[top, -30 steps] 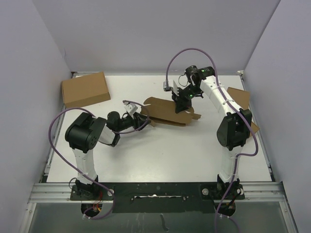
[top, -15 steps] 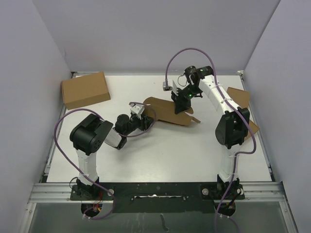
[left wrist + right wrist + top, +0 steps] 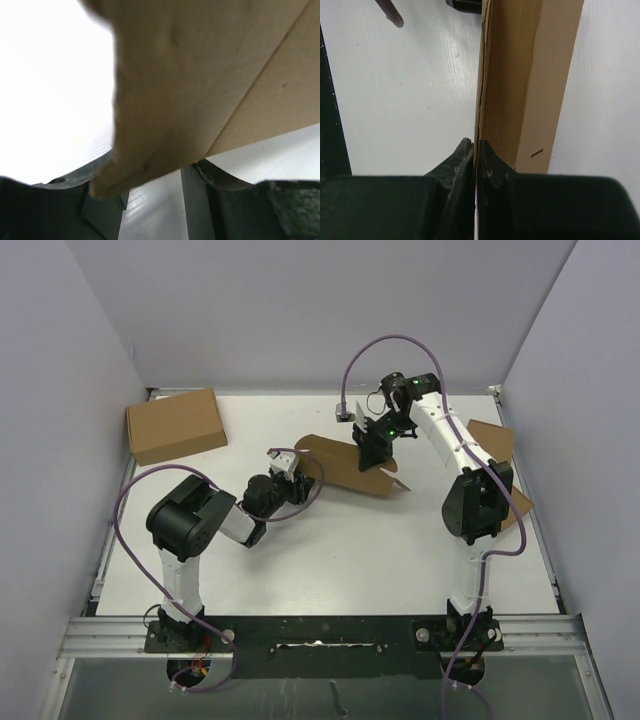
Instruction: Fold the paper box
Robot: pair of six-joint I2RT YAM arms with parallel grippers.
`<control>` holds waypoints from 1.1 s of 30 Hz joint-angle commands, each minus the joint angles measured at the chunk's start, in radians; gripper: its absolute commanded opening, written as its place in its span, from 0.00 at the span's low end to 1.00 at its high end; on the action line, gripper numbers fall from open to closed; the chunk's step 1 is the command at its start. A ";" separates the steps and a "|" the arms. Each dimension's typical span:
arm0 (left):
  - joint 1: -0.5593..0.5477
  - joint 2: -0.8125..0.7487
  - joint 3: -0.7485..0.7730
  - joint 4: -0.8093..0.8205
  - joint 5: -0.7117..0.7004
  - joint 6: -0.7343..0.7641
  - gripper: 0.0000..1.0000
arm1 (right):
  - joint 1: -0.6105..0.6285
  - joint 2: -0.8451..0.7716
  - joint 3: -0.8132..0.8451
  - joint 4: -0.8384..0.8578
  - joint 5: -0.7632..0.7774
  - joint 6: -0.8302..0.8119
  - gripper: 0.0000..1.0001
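Observation:
The paper box (image 3: 335, 462) is a half-folded brown cardboard sheet lying mid-table, one panel raised. My right gripper (image 3: 372, 454) comes down from the far side and is shut on that panel's thin upright edge; in the right wrist view the fingertips (image 3: 465, 150) pinch the cardboard (image 3: 520, 75). At the sheet's left end sits my left gripper (image 3: 290, 470), open. In the left wrist view a cardboard flap (image 3: 200, 75) hangs over the jaws, its corner above one finger (image 3: 102, 215), with bare table between the fingers.
A larger closed brown carton (image 3: 175, 424) lies at the back left. Another brown box (image 3: 495, 445) sits at the right edge behind the right arm. White walls close in the table on three sides.
My left arm has moved only a little and its gripper now points sideways under the sheet's left end. The sheet is in about the same place, still held by the right gripper.

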 commanded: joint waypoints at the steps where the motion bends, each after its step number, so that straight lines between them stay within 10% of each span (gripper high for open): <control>1: -0.006 -0.044 0.020 0.086 -0.043 0.030 0.40 | -0.013 0.024 0.083 -0.016 -0.035 0.037 0.00; 33: 0.036 -0.197 -0.046 0.090 0.106 0.101 0.43 | -0.022 0.122 0.293 -0.253 -0.102 0.034 0.00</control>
